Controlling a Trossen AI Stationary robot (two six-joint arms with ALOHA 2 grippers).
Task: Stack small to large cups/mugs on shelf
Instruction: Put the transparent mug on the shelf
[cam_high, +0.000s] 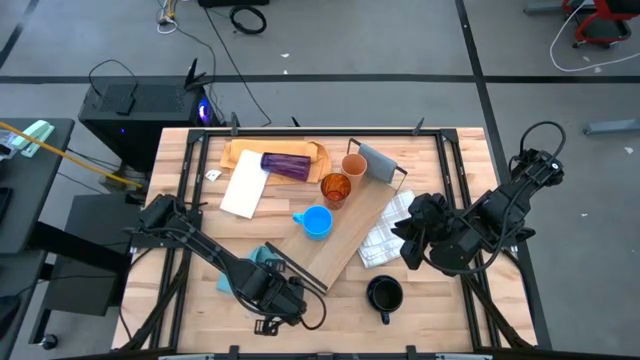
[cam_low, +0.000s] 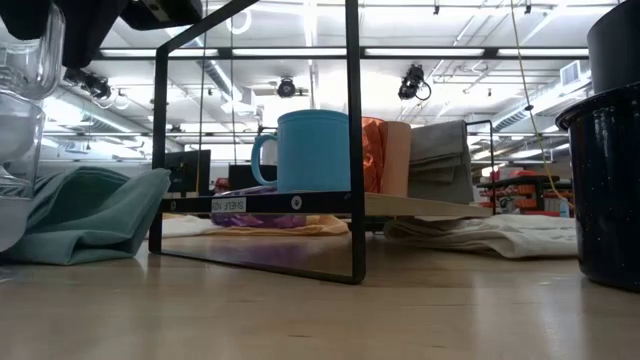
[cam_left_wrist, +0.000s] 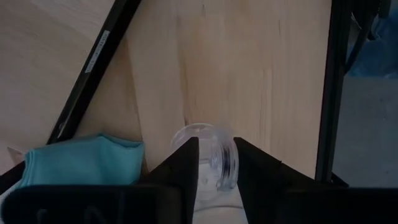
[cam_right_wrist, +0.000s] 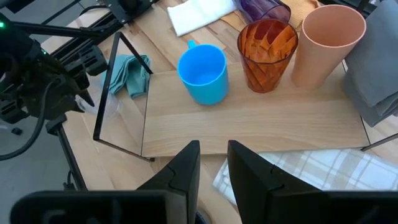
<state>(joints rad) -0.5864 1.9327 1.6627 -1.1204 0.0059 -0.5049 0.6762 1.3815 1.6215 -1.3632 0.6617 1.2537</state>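
Observation:
The shelf (cam_high: 345, 235) lies slantwise on the table. On its board stand the light blue mug (cam_high: 316, 222), the amber cup (cam_high: 335, 189) and the tan cup (cam_high: 354, 165). The purple tumbler (cam_high: 287, 165) lies on its side on tan paper behind them. A black mug (cam_high: 384, 295) stands on the table near the front edge. My left gripper (cam_high: 272, 303) is at the shelf's near end, shut on a clear cup (cam_left_wrist: 208, 158). My right gripper (cam_right_wrist: 212, 149) hangs above the checked cloth, fingers a little apart, nothing between them. My left gripper pinches the clear cup's handle between its two fingers, one on each side. The fingers come from above, pointing down. In the low view the cup (cam_low: 20, 130) stands upright below the gripper; whether its base touches the table I cannot tell.
A teal cloth (cam_high: 250, 262) lies bunched beside the left gripper. The white checked cloth (cam_high: 385, 235) lies right of the shelf, a white cloth (cam_high: 243, 185) left of it. The shelf's black end frame (cam_low: 355, 150) stands upright close to the clear cup.

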